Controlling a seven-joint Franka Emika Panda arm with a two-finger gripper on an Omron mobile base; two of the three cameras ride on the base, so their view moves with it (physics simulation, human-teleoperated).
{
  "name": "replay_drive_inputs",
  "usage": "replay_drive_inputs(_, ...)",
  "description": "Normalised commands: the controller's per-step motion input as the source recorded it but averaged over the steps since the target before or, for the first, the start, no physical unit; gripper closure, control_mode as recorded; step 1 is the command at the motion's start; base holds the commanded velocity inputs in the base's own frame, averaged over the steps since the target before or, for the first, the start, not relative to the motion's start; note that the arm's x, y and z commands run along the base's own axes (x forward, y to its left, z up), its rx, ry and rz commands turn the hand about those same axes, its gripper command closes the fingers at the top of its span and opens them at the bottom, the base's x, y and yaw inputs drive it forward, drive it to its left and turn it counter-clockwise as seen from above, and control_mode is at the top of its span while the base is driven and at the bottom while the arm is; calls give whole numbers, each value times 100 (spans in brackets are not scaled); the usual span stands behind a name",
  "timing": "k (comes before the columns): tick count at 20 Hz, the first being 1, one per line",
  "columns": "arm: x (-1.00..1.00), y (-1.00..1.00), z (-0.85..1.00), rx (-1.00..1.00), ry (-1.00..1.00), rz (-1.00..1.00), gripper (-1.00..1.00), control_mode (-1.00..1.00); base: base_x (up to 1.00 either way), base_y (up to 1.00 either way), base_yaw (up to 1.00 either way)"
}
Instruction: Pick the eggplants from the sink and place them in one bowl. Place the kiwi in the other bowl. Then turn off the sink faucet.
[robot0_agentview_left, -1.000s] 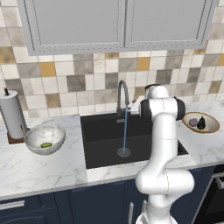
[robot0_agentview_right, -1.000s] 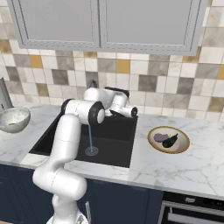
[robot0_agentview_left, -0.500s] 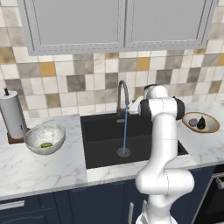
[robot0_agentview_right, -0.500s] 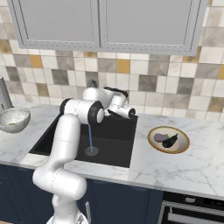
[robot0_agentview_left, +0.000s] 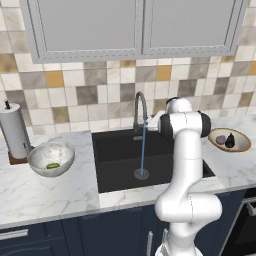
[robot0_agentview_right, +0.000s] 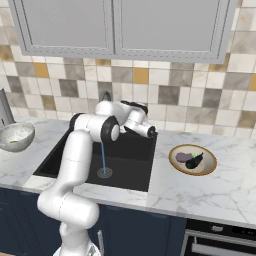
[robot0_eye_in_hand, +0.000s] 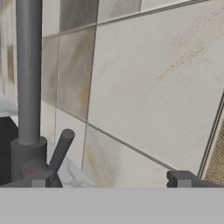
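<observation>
The sink faucet (robot0_agentview_left: 140, 106) runs, a blue stream falling into the black sink (robot0_agentview_left: 116, 152). Both eggplants, one mauve (robot0_agentview_right: 184, 157) and one dark (robot0_agentview_right: 196, 160), lie in the shallow tan bowl (robot0_agentview_right: 208, 161) on the right counter. In the deep grey speckled bowl (robot0_agentview_left: 42, 153) on the left sits the kiwi (robot0_agentview_left: 52, 165). My gripper (robot0_eye_in_hand: 111, 180) is open and empty, facing the tiled wall behind the sink. In the hand view the faucet's stem (robot0_eye_in_hand: 28, 74) and its small lever (robot0_eye_in_hand: 61, 149) stand just beside my left fingertip (robot0_eye_in_hand: 38, 181).
A paper towel roll (robot0_agentview_left: 14, 131) stands behind the grey bowl at the far left. White marble counter (robot0_agentview_right: 200, 192) runs on both sides of the sink. Wall cabinets (robot0_agentview_left: 135, 27) hang above. My white arm (robot0_agentview_left: 185, 155) rises over the sink's right edge.
The hand has edged slightly toward the faucet's base. The jaws stay open and the water keeps running.
</observation>
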Motion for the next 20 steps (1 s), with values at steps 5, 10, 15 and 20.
replay_drive_inputs(5, 27, 7, 39, 3, 0, -2, -100, -100, 0, 0, 0)
replay_drive_inputs(10, 32, 14, 51, 0, 4, -5, -100, -100, 0, 0, 0)
replay_drive_inputs(15, 37, 30, 66, 0, 9, -10, -100, -100, 0, 0, 0)
replay_drive_inputs(20, 55, 14, 60, 0, 6, -7, -100, -100, 0, 0, 0)
